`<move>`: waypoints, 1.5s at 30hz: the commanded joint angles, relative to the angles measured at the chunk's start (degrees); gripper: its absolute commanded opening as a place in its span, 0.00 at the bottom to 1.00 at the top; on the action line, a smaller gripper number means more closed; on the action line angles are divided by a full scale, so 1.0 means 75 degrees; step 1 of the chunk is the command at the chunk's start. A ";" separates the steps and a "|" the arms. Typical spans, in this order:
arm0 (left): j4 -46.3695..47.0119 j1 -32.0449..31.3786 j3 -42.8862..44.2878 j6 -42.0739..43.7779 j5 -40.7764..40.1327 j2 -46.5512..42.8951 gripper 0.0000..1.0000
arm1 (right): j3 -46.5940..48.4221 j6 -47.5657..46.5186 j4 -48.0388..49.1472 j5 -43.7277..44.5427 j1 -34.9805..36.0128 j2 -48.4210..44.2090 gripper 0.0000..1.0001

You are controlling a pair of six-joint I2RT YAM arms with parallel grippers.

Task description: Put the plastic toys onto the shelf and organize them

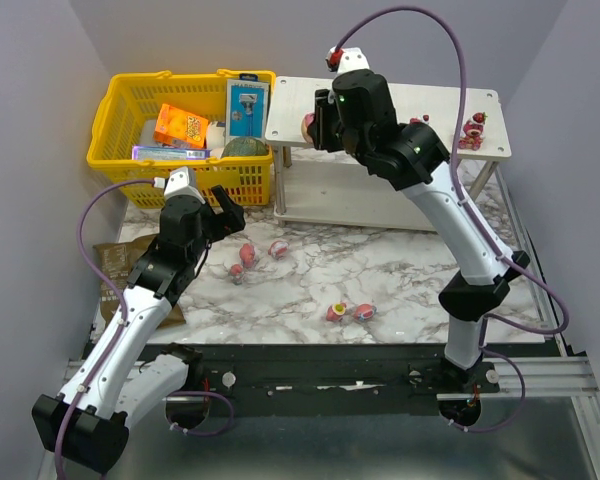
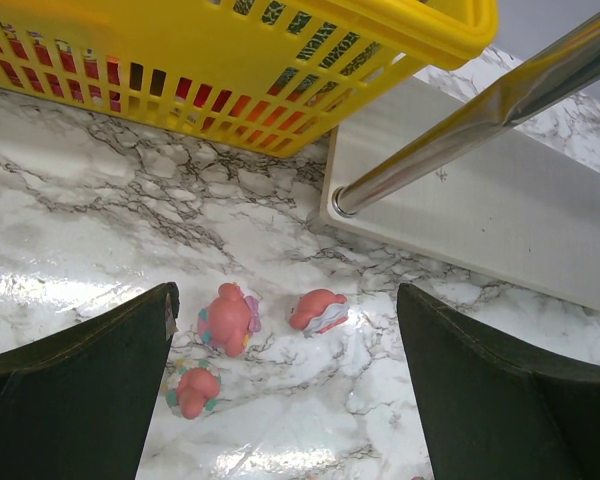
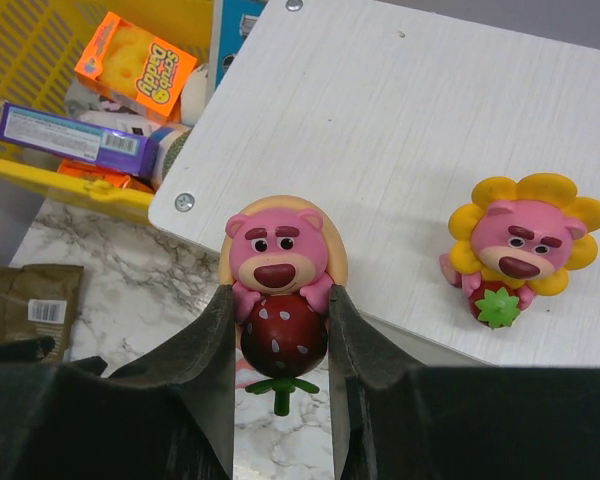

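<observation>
Bear (image 3: 277, 255) is pinched in the right gripper (image 3: 280, 305) at the shelf's (image 3: 400, 130) edge, near the corner by the basket (image 3: 40, 185), with bare white board beyond (a yellow-petalled bear (image 3: 520, 250) stands further along). It is glossy pink, with a red strawberry at its belly. Left gripper (image 2: 285, 298) hangs spread over three pink toys (image 2: 227, 318) on marble (image 2: 100, 230), with a shelf leg (image 2: 460, 120) just ahead.

Right arm reaches far forward, right gripper (image 3: 280, 305) clamped on a toy (image 3: 276, 255) — left arm bent low, left gripper (image 1: 227, 214) spread wide, angled down.
</observation>
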 commanded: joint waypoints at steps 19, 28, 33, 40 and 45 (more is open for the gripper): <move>-0.0040 -0.0016 0.0110 -0.0043 -0.0156 0.0005 0.99 | 0.0069 -0.0444 0.0065 -0.0227 -0.0308 0.0549 0.15; -0.0040 -0.0016 0.0039 -0.0079 -0.0261 -0.0112 0.99 | 0.0058 -0.0586 0.0358 -0.0145 -0.0367 0.0760 0.28; -0.0005 -0.0016 0.0027 -0.0079 -0.0297 -0.0089 0.99 | 0.0011 -0.0679 0.0523 -0.0087 -0.0390 0.0865 0.31; 0.0007 -0.0016 -0.0008 -0.0090 -0.0285 -0.0077 0.99 | -0.0083 -0.0761 0.0803 0.0030 -0.0402 0.0936 0.50; 0.0019 -0.0016 -0.0031 -0.0102 -0.0285 -0.0077 0.99 | 0.0151 -0.0878 0.0886 -0.0040 -0.0460 0.0995 0.59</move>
